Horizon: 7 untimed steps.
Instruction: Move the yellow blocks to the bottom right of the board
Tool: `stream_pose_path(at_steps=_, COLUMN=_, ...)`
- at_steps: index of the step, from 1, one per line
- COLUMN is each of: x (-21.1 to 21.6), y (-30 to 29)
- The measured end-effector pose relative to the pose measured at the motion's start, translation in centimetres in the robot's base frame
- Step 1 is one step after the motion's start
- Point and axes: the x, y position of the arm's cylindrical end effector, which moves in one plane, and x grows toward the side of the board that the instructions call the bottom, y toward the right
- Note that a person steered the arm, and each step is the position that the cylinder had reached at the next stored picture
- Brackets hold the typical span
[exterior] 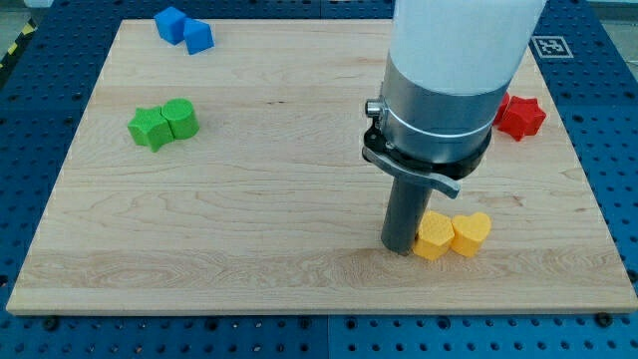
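Two yellow blocks lie side by side near the view's bottom right of the wooden board (249, 229): a yellow hexagon block (434, 236) and, touching its right side, a yellow heart block (471, 233). My tip (399, 248) rests on the board right against the left side of the yellow hexagon block. The arm's wide grey and white body rises above the rod and hides part of the board behind it.
Two blue blocks (183, 28) sit at the view's top left. A green star block (150, 128) and a green cylinder (180, 119) touch at the left. A red star block (520, 116) sits at the right, beside another red block partly hidden by the arm.
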Motion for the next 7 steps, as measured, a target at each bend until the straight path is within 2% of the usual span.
stream_pose_path(at_steps=3, x=-0.3, y=6.6)
stream_pose_path(at_steps=7, x=-7.3, y=11.9)
